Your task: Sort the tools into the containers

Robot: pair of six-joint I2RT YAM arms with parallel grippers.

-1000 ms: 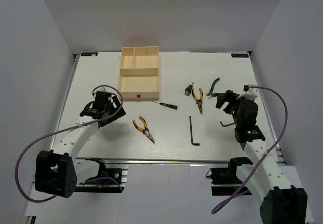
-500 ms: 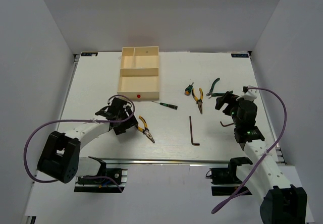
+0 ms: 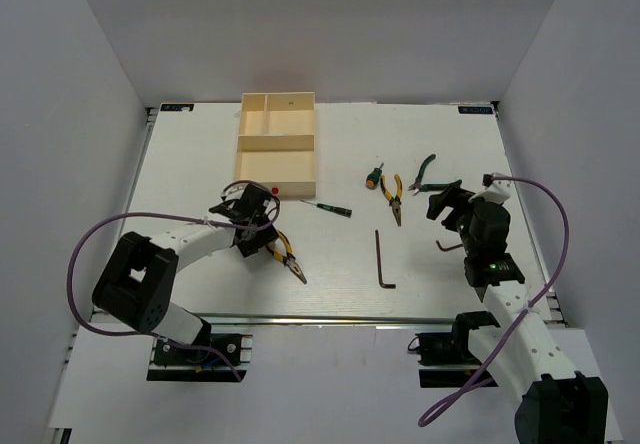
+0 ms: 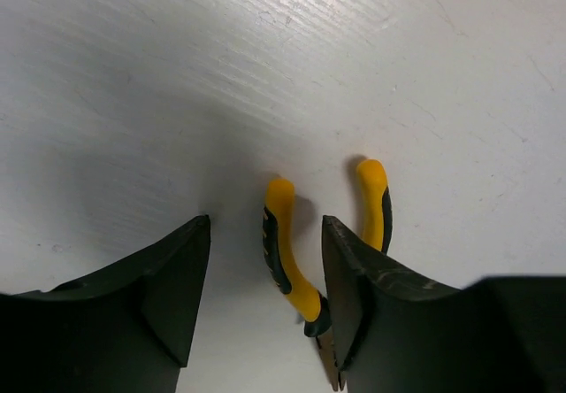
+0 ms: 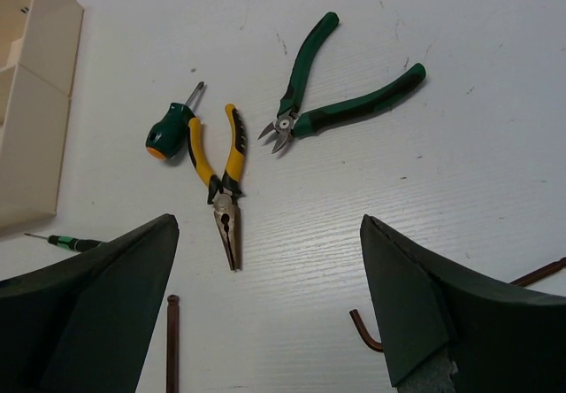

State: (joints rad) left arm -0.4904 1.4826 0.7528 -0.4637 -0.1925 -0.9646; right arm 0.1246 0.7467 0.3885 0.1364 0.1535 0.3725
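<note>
Right now the left gripper is hanging low over the yellow-handled pliers. Its jaws are standing apart and straddling just one handle, while the other handle is lying outside the finger on the right of the wrist view. Nothing is being clamped yet. The placement looks deliberate: a single handle gives the fingers something slim to pinch, though I judge the tool may swing once it is lifted.

The pliers are lying flat on the table, near the front wall of the cream tray. Their long axis is running diagonally — handle ends pointing back toward the tray and to the left, nose pointing toward the near edge and to the right.

The right gripper is hovering wide apart and holding nothing, looking down on the green-handled pliers well off to the right.
</note>
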